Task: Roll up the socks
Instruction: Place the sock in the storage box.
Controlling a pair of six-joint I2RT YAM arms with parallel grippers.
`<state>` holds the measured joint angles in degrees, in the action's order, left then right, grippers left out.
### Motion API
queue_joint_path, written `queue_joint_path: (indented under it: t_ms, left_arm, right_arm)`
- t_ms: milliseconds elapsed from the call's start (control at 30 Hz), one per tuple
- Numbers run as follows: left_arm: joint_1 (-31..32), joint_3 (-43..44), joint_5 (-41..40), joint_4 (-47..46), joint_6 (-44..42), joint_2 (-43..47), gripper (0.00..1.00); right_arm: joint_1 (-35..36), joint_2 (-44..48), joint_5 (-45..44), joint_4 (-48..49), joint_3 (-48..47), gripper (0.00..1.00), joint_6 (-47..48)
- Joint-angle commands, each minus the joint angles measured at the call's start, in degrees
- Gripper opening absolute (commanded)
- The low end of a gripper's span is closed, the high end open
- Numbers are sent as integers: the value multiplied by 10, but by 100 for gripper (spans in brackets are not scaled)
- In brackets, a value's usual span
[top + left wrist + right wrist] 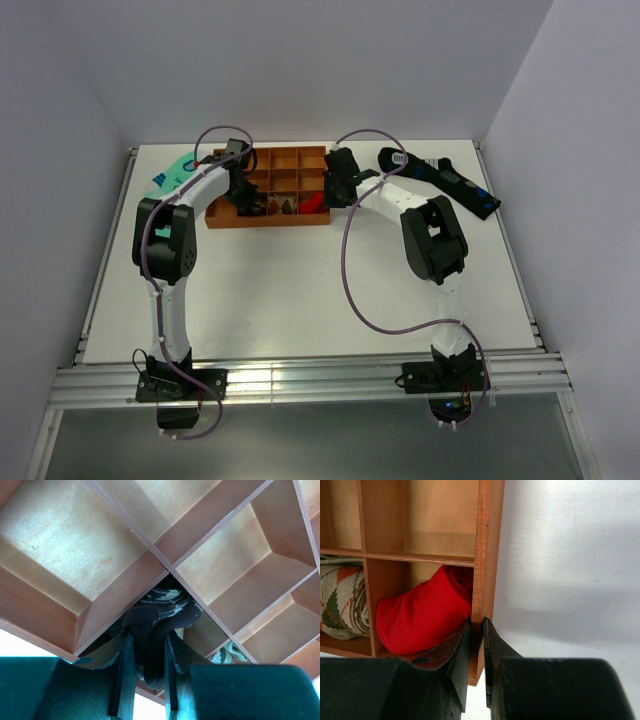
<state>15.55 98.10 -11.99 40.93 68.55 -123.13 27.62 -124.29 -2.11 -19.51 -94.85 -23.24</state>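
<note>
Your left gripper [146, 652] is clamped on the rolled black patterned socks [162, 607], holding them in a compartment at the near edge of the wooden organizer tray [50, 545]. Your right gripper [476, 632] pinches the tray's right wall, beside a red sock roll [420, 615]. The socks seem only partly seated, though the dividers hide their base. If you release early, they may unroll. If fabric snags a finger, retreating could drag them out.

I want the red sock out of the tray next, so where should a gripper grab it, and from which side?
Grip the red sock across its rounded bulge, coming straight down through the open top. The walls of the wooden tray close its corner compartment on every side, so probably only the top is free.
</note>
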Motion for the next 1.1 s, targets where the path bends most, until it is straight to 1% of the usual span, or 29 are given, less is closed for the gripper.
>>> queue_joint_path:
  t_ms: [0, 267, 433, 667, 700, 833, 900, 933, 1033, 1067]
  left_arm:
    - [5, -16, -12, 79, -5, -73, 0]
    - [13, 23, -22, 114, -8, -111, 0]
    - [15, 14, -8, 109, -6, -124, 0]
    - [15, 23, -16, 116, -25, -127, 1]
    - [15, 23, -17, 115, -27, -122, 2]
    - [15, 26, -29, 112, -38, -96, 21]
    - [15, 31, -29, 111, -43, -81, 27]
    - [15, 32, -30, 111, -46, -77, 32]
    - [15, 45, -37, 119, -53, -62, 36]
    - [15, 47, -39, 120, -55, -57, 40]
  right_arm:
    - [3, -47, 7, 17, -9, 0, 11]
    - [3, -46, 7, 16, -9, 0, 13]
    - [3, -47, 7, 14, -10, 0, 14]
    - [3, -48, 9, 13, -10, 0, 14]
    - [3, -49, 8, 13, -11, 0, 14]
    - [3, -51, 9, 13, -12, 0, 14]
    - [3, -52, 9, 12, -12, 0, 14]
    - [3, -53, 9, 11, -13, 0, 14]
    - [3, -50, 7, 11, -12, 0, 14]
    - [3, -51, 8, 11, -12, 0, 14]
